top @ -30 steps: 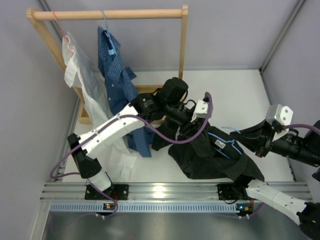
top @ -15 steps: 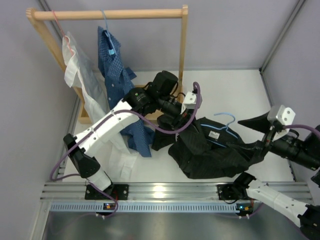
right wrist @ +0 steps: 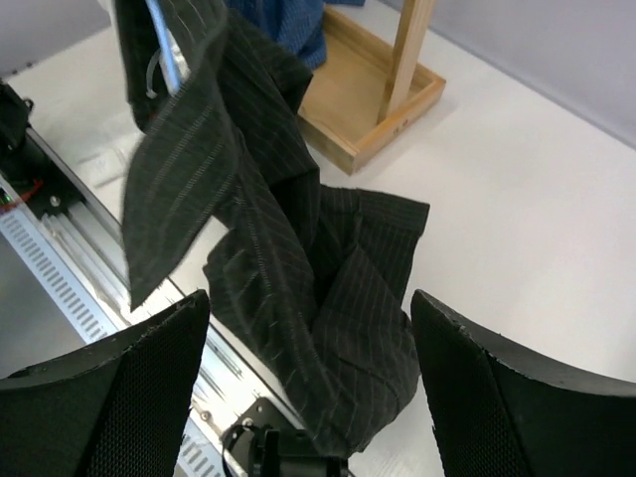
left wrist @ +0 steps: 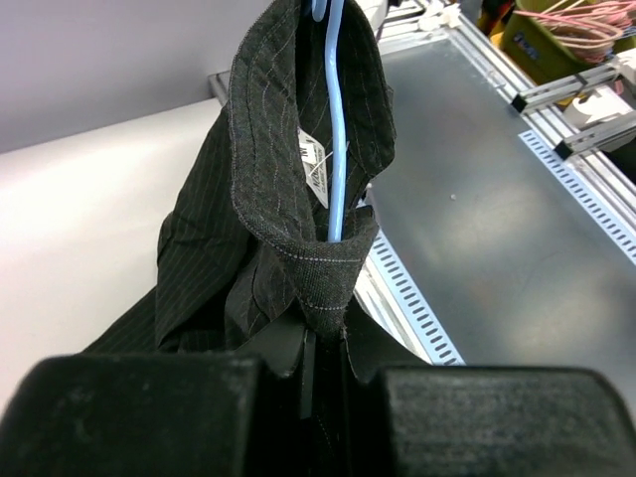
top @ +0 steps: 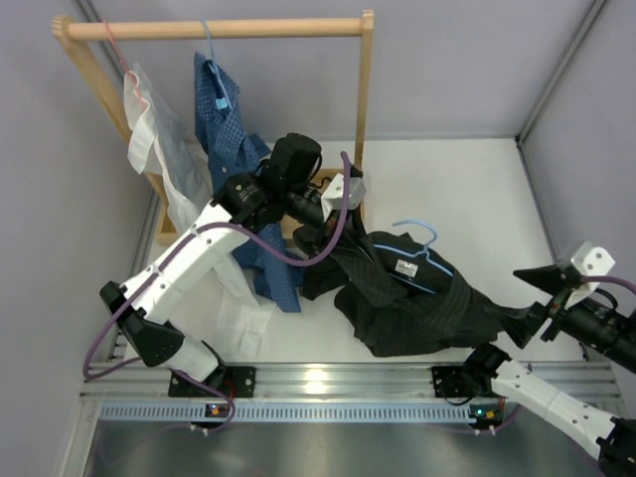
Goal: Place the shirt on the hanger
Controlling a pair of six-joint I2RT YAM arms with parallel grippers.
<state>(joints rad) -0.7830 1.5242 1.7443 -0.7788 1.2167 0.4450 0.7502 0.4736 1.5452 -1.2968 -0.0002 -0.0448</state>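
The black pinstriped shirt (top: 422,313) lies crumpled on the white table, and its collar end is lifted toward the left. My left gripper (top: 323,238) is shut on the collar of the shirt (left wrist: 298,199). The light-blue hanger (left wrist: 336,149) runs up inside the collar beside the white neck label (left wrist: 315,164). In the top view the hanger (top: 422,241) shows its hook above the fabric. My right gripper (top: 527,300) hangs open at the right, off the shirt. Its fingers (right wrist: 109,397) stand wide apart above the shirt's bunched lower part (right wrist: 333,318), with nothing between them.
A wooden clothes rack (top: 214,28) stands at the back left with a white shirt (top: 159,139) and a blue checked shirt (top: 234,159) hanging on it. Its wooden base tray (right wrist: 373,109) is close behind the black shirt. A metal rail (top: 318,383) runs along the near edge.
My right gripper opened, let go of the hanger's hook and drew back to the right. My left arm pulled the collar and hanger left and back toward the rack.
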